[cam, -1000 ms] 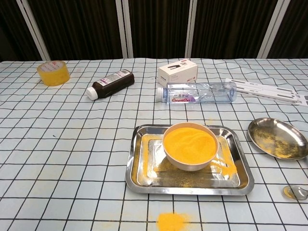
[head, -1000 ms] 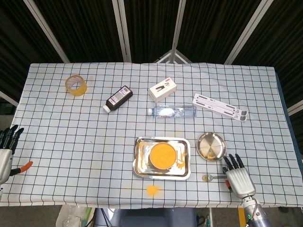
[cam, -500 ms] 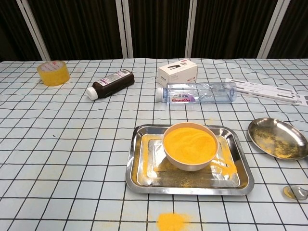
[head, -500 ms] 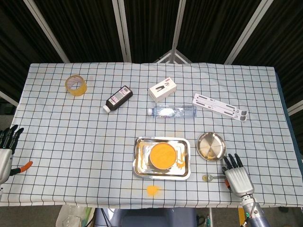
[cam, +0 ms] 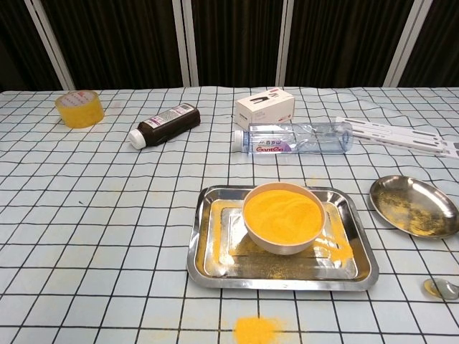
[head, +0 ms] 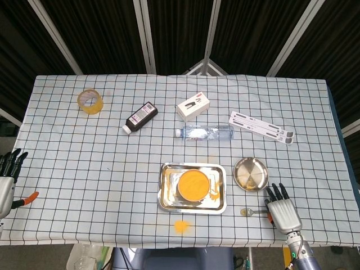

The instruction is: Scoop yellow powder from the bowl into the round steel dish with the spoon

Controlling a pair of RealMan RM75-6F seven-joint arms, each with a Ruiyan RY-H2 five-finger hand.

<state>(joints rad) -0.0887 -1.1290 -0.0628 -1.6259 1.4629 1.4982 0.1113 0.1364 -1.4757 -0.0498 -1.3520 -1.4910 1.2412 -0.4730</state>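
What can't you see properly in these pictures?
- Spoon handle: head view, partly hidden under the right hand.
- Spoon: chest view, only its bowl shows; the frame edge cuts the rest.
- Left hand: head view, cut off by the left edge.
- Bottle label: too small to read.

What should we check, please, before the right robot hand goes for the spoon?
1. Spoon free on the cloth beside the right robot hand: ok.
2. Right robot hand empty, fingers apart: ok.
3. Bowl full of yellow powder, upright in the tray: ok.
4. Round steel dish unobstructed, some powder already in it: ok.
5. Powder confined to bowl and dish: not ok, spilled pile on the cloth.
6. Spoon handle orientation: ok, towards the right robot hand.
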